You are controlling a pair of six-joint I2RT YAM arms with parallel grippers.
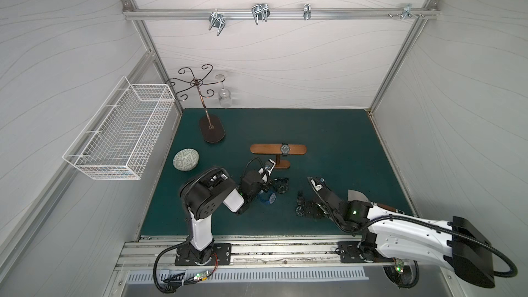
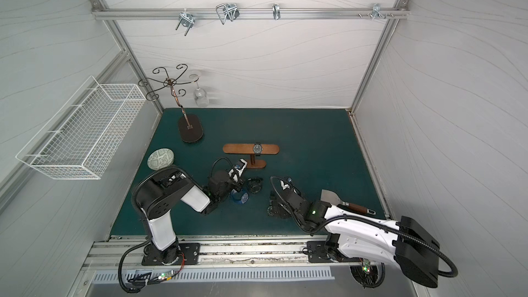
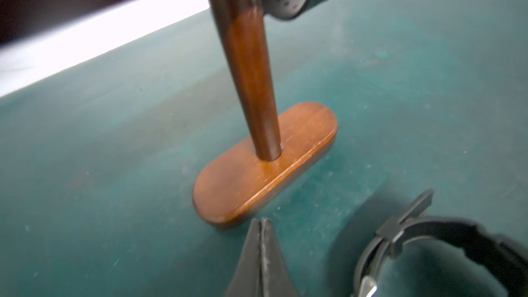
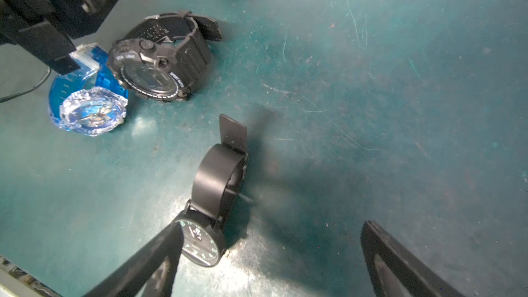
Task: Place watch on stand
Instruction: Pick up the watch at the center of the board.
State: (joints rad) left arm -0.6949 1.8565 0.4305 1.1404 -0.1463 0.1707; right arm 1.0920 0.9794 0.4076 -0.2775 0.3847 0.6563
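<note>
**One watch on the stand, three down on the mat**

The wooden stand (image 1: 263,150) is upright on the green mat (image 1: 343,138), and it's already wearing a round-faced black watch (image 1: 285,148). The watch is strapped around the crossbar, dial up, just to the robot's right of the post. The left wrist view shows its band looping under the bar beside the post.

The left gripper (image 3: 261,225) is clenched, fingertips pressed flat together with nothing between them. It sits just short of the stand's oval base, on the robot's side.

Close by, also on the robot's side of the stand, a chunky black sport watch (image 4: 160,64) lies on the mat. A see-through blue watch (image 4: 88,110) is tucked against it, a little further from the stand.

The right gripper (image 4: 273,227) is spread wide and holds nothing, further from the stand again and off to the robot's right. A slim black watch (image 4: 217,184) lies on its side there, band curled. One finger sits right at the rim of its dial, but I cannot tell whether it makes contact.
</note>
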